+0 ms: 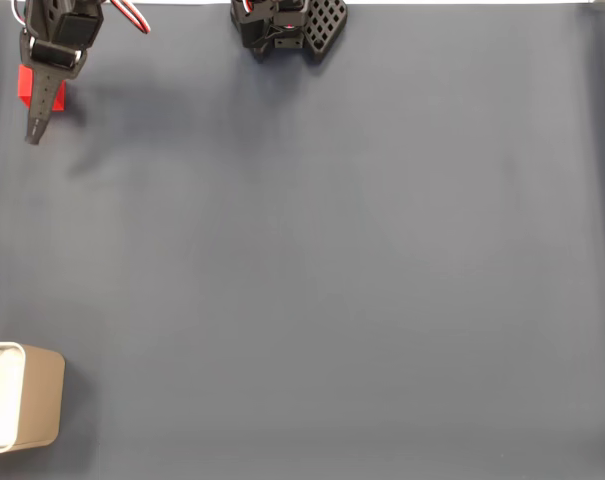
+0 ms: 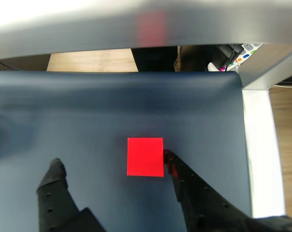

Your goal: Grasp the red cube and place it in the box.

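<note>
The red cube [image 2: 145, 156] lies flat on the dark blue mat, in the wrist view just inside the right finger [image 2: 177, 171] and touching or nearly touching its tip. My gripper [image 2: 112, 160] is open, low over the mat, its left finger [image 2: 56, 176] well apart from the cube. In the fixed view the gripper [image 1: 40, 105] is at the top left and covers most of the red cube [image 1: 25, 84]. The box [image 1: 42, 405], white inside with a beige-grey side, stands at the bottom left edge, far from the cube.
The arm's black base [image 1: 282, 25] sits at the top middle of the fixed view. The mat's right edge and a white table strip [image 2: 257, 145] run close to the cube in the wrist view. Open mat [image 1: 332, 250] stretches between gripper and box.
</note>
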You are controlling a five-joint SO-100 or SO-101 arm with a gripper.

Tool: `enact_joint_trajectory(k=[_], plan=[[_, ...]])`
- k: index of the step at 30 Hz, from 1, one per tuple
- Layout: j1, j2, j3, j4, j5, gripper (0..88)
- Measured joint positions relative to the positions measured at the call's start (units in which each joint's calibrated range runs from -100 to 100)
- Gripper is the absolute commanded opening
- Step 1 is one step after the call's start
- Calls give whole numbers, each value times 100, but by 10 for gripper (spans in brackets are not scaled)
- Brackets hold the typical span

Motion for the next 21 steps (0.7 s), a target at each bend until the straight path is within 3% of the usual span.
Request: enact_joint_trajectory(k=[9,17,21], plan=[[0,0,0,-103,0,133],[-22,0,-36,-103,122,7],[-52,0,-45,-72,195,0]])
